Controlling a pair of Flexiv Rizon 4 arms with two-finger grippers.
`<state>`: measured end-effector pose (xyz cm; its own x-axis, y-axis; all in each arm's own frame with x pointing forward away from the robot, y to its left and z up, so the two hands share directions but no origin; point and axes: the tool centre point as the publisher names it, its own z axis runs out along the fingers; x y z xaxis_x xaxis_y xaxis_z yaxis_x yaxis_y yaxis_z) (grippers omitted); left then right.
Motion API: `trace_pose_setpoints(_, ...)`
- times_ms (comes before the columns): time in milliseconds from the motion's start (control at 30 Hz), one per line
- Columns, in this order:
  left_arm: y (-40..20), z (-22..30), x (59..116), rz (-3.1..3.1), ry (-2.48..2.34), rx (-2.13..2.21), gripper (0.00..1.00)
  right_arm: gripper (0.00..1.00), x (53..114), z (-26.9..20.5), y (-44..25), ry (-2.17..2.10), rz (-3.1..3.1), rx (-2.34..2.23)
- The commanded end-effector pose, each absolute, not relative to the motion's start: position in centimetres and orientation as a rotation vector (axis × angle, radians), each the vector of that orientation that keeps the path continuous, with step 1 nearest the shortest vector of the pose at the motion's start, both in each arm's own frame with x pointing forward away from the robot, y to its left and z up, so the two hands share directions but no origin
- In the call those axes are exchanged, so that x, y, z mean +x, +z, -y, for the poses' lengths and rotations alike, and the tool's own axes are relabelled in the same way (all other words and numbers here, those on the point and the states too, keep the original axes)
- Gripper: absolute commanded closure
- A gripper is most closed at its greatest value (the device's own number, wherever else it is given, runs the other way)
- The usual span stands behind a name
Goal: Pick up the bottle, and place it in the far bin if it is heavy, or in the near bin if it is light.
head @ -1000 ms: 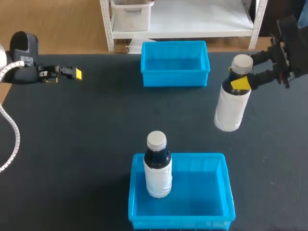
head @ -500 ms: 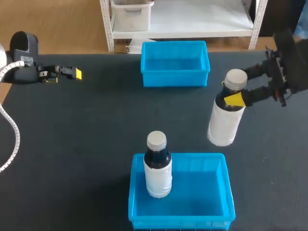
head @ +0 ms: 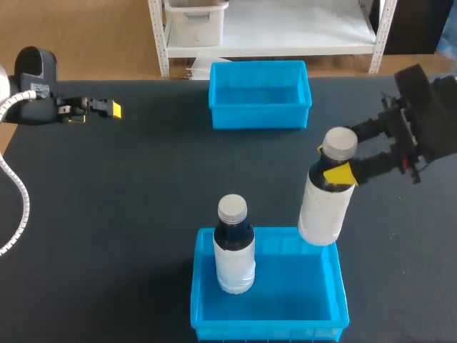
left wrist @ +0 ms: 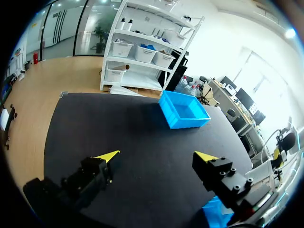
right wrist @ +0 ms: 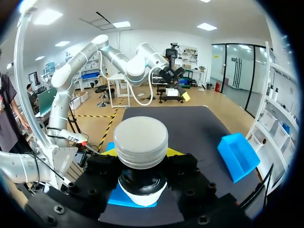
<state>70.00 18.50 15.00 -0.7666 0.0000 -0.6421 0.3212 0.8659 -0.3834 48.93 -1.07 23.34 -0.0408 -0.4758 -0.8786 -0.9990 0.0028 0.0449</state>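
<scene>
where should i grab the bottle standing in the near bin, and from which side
Grip the standing bottle at its dark neck, just under the cap. It stands upright, and the neck is narrower than the body and looks clear of the near bin's walls. Come in level from the left: the right hand is shut on the other bottle at the bin's far right corner.

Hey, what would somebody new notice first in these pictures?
The right hand is shut on the neck of a white-wrapped bottle, holding it in the air by the far right corner of the near bin. A second bottle stands upright inside that bin, at its left side. The left hand is open at the table's far left.
</scene>
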Motion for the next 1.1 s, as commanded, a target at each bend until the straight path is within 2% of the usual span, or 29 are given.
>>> trace_pose_setpoints(33, 15.0, -18.5, 70.0, -2.374, -0.636, 0.231, 0.0, 1.0, 48.8, 0.1, 22.2, 0.99, -1.601, -1.565)
trace_pose_setpoints(1100, 15.0, -18.5, 70.0, -2.374, -0.636, 0.231, 0.0, 1.0, 47.6, -3.3, 16.3, 1.07, -1.579, -1.652)
